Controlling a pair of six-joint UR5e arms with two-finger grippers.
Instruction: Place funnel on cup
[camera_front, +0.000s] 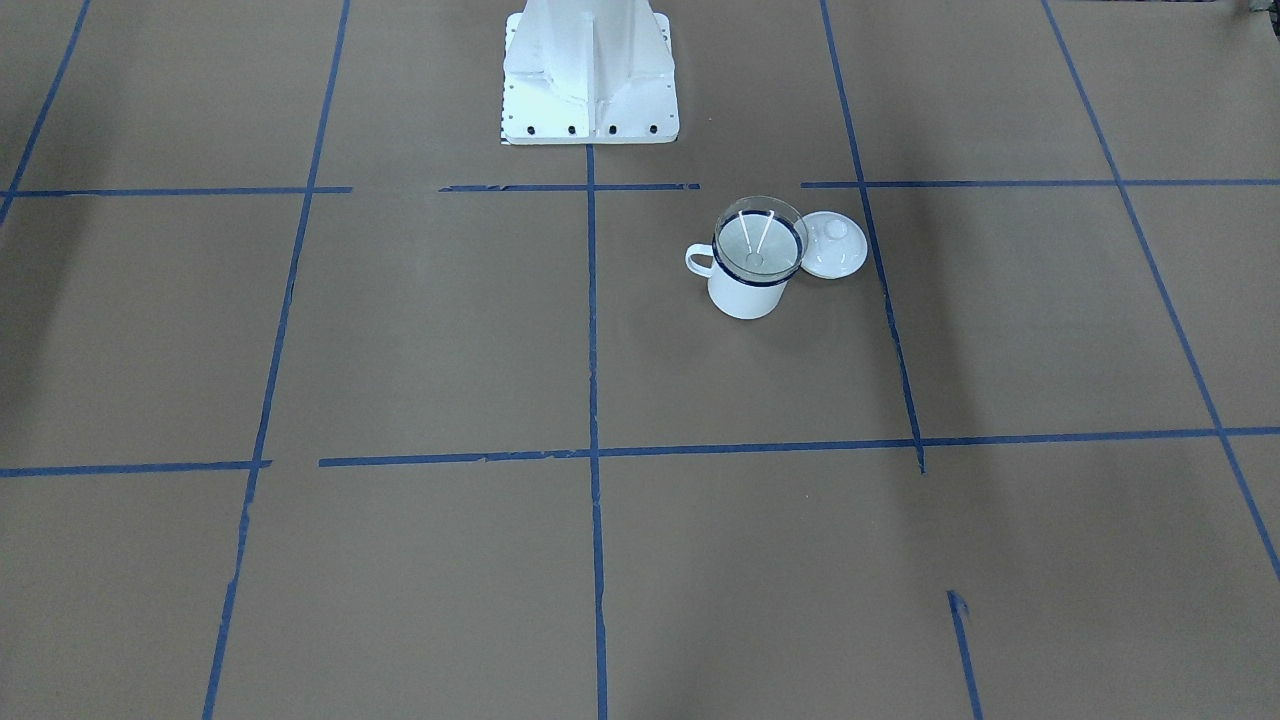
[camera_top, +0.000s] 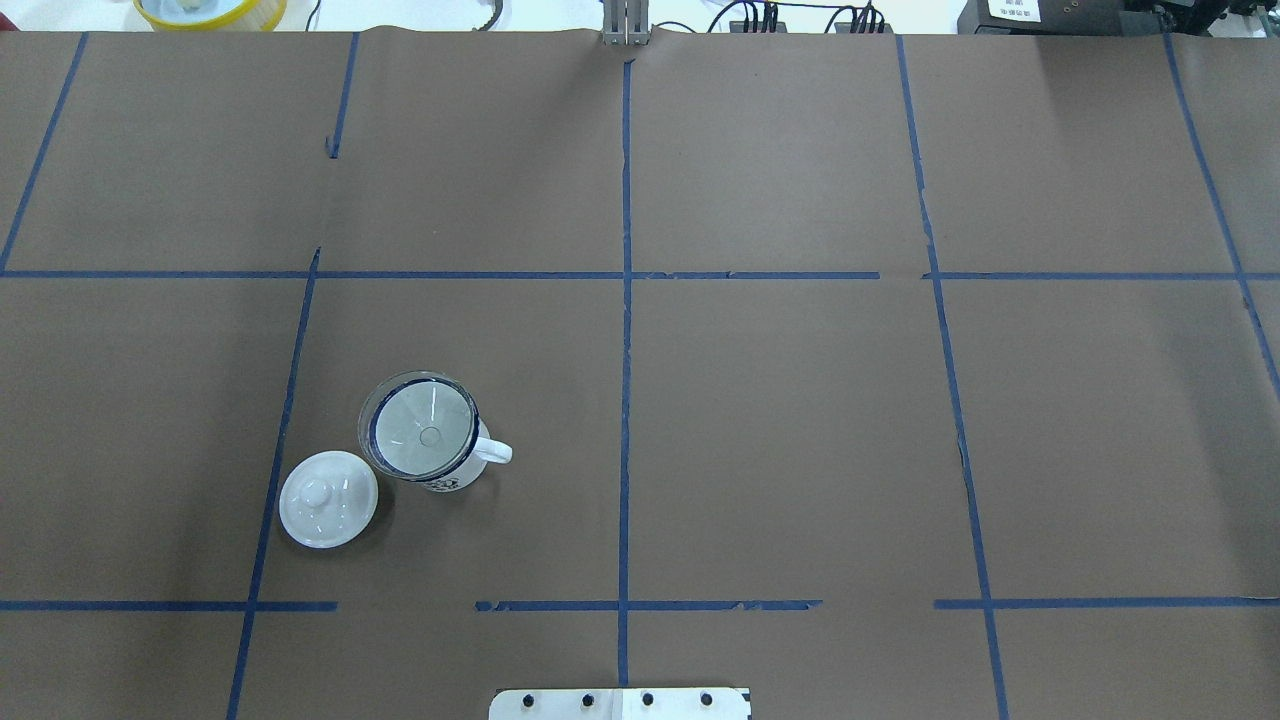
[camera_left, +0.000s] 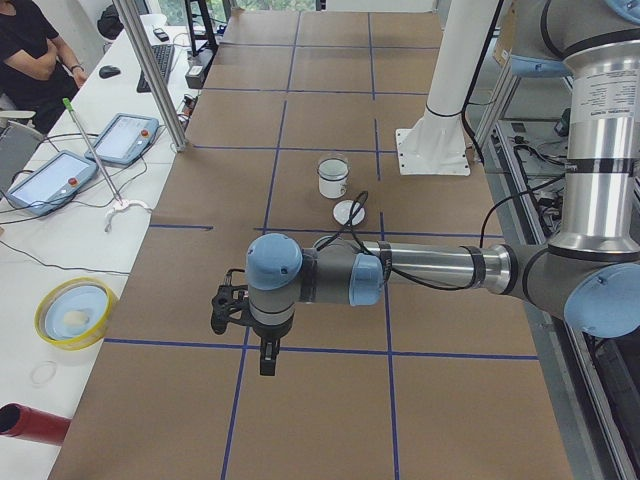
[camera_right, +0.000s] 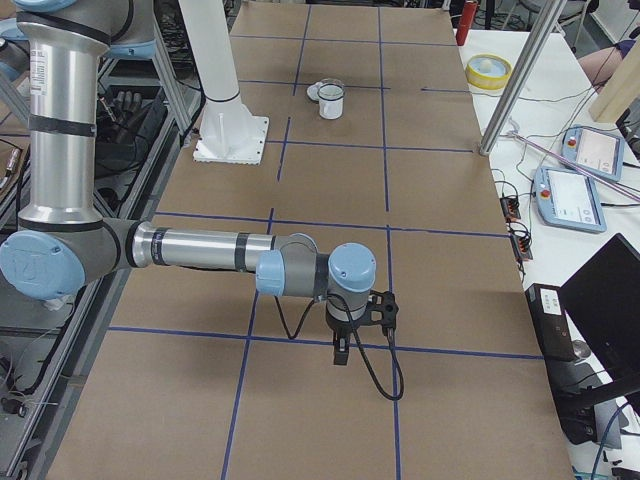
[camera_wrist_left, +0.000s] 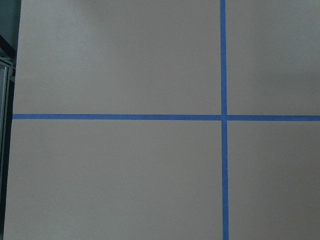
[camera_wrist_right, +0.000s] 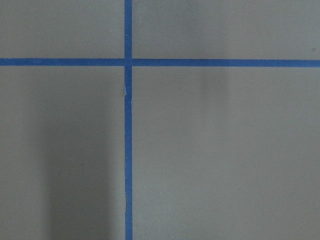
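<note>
The white enamel cup (camera_front: 745, 295) with a dark blue rim stands upright on the brown table, on the robot's left side. The clear funnel (camera_front: 760, 238) sits in its mouth, rim resting on the cup's rim. Both show in the overhead view, funnel (camera_top: 420, 430) over cup (camera_top: 452, 478), and small in the exterior left view (camera_left: 332, 178). My left gripper (camera_left: 267, 358) hangs far from the cup over the table's left end; I cannot tell whether it is open. My right gripper (camera_right: 341, 352) hangs over the right end; I cannot tell its state either. Both wrist views show only brown paper and blue tape.
A white domed lid with a knob (camera_top: 328, 498) lies on the table right beside the cup. The white robot base (camera_front: 588, 75) stands behind the cup. A yellow bowl (camera_left: 75, 312), tablets and a metal post (camera_left: 150, 70) are on the operators' side.
</note>
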